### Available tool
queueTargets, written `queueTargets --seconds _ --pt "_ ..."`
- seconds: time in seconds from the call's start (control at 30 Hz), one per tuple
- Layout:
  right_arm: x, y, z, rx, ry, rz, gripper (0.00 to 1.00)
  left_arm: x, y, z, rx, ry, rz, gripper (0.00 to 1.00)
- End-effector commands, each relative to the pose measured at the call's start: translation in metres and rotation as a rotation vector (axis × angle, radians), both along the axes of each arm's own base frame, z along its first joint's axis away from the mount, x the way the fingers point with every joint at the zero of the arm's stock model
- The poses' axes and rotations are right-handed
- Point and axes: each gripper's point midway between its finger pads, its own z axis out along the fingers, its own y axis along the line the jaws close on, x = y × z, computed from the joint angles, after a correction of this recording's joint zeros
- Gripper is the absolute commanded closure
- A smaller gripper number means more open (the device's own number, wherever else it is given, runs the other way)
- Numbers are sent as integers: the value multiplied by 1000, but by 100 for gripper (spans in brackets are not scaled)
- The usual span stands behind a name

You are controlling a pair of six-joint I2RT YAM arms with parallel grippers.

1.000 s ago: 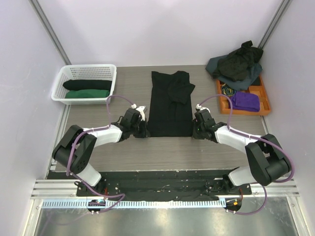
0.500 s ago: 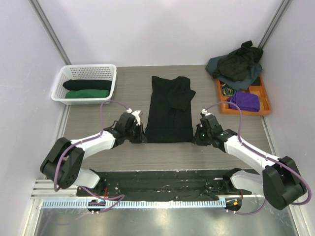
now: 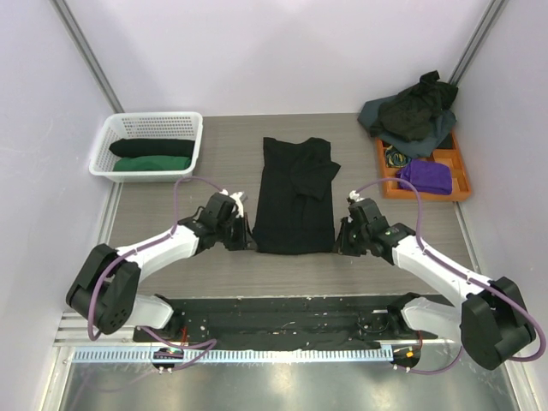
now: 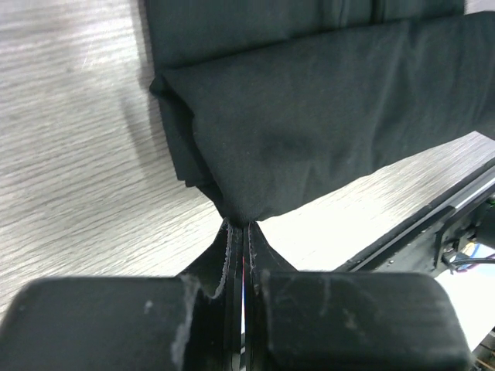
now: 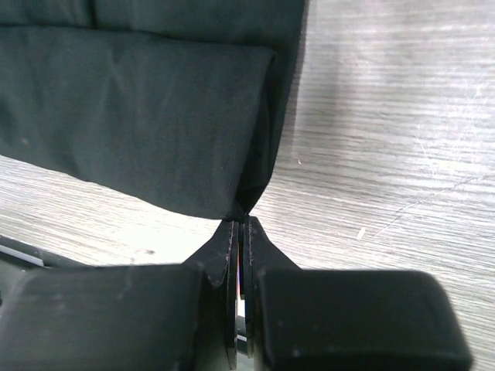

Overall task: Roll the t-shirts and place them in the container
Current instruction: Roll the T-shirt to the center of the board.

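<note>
A plain black t-shirt (image 3: 295, 193) lies folded into a long strip down the middle of the table, sleeves folded in. My left gripper (image 3: 246, 242) is shut on its near left corner, and my right gripper (image 3: 339, 244) is shut on its near right corner. The near hem is lifted and doubled over. In the left wrist view the black cloth (image 4: 309, 116) rises from the closed gripper (image 4: 245, 226). In the right wrist view the cloth (image 5: 139, 116) meets the closed gripper (image 5: 241, 219) in the same way.
A white lattice basket (image 3: 116, 137) at the back left holds a black and a green rolled shirt (image 3: 154, 163). At the back right an orange tray (image 3: 462, 175) holds a purple cloth (image 3: 426, 175), with a pile of dark shirts (image 3: 415, 111) behind it.
Both grippers have moved toward the near edge, dragging the black t-shirt with them by its near corners. The grips are unchanged.
</note>
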Motion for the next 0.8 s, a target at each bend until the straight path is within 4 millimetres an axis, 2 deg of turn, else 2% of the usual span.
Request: queueTargets --seconds 0.0,0.3,0.5,0.77 --pt "21 11 25 27 -54 3 99 9 -9 19 -25 1 7 99" --pt "49 16 34 26 -41 10 99 36 -15 35 -43 21 39 98" --pt "70 5 39 54 -32 -22 99 60 -16 45 -120 15 89 98" --pt "96 -8 29 59 5 -68 99 87 -21 34 -162 52 132 98"
